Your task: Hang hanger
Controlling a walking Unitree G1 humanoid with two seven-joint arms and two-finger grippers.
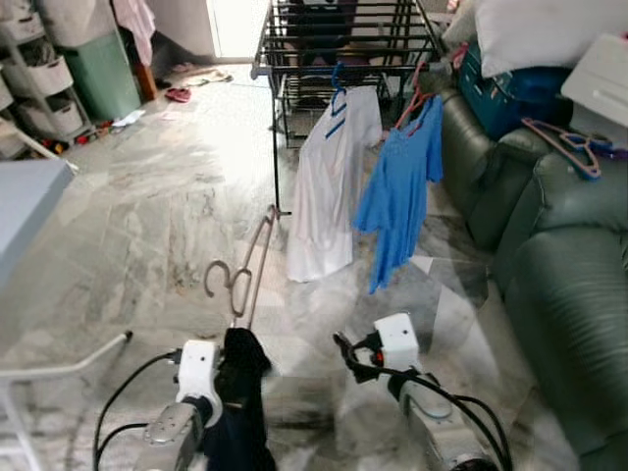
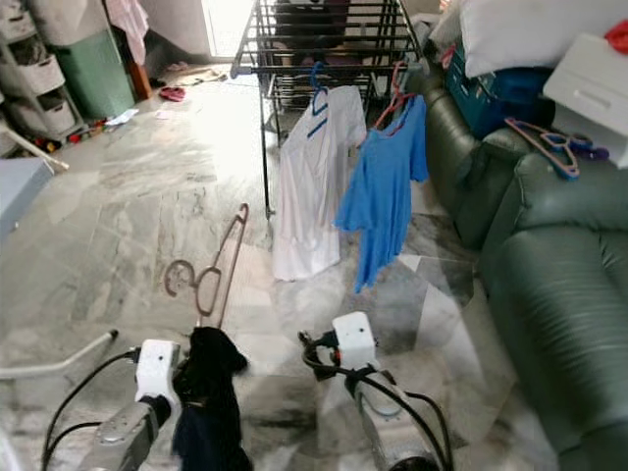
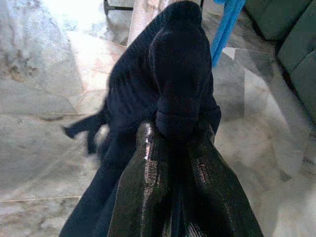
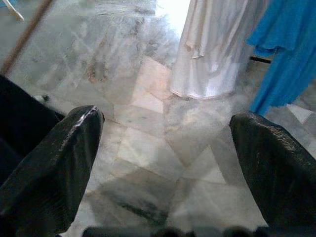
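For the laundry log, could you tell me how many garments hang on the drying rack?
2: a white shirt and a blue top beside it, both on the drying rack front rail; others may be hidden.

Two hung shirts (white (image 1: 332,186), blue (image 1: 400,186)), one dark garment (image 1: 240,397), one hanger partly in it, bare hangers on the sofa.

Green sofa (image 1: 549,245) (beside drying rack (image 1: 343,39))

Home living room: marble floor (image 1: 147,226), green sofa (image 1: 569,265), drying rack (image 1: 343,39).
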